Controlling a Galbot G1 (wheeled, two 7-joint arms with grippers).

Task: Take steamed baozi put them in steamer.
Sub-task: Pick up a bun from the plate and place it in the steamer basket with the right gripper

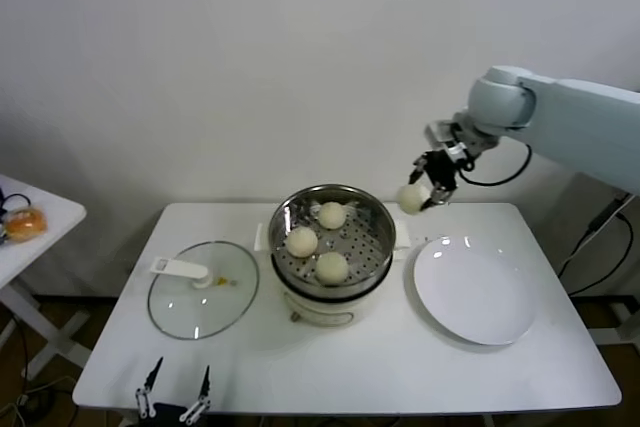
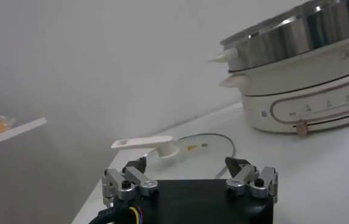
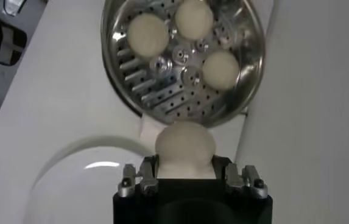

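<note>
One baozi [image 1: 411, 198] in R tool [image 1: 432, 187]

A glass lid [image 1: 203, 290] and white plate [image 1: 475, 289] lie on the table [image 1: 400, 377]; possibly an orange bun [image 1: 24, 223] sits aside.

Right arm [image 1: 575, 122] has a pale blue-grey shell with a black cable looping off the wrist. Both grippers are black with silver screwed brackets; left gripper [image 2: 189, 176] shows coloured wires.

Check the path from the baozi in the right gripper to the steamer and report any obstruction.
Nothing visible blocks it. The right gripper holds the last baozi in open air beside the steamer, whose basket is uncovered; the glass lid lies on its far side.
</note>
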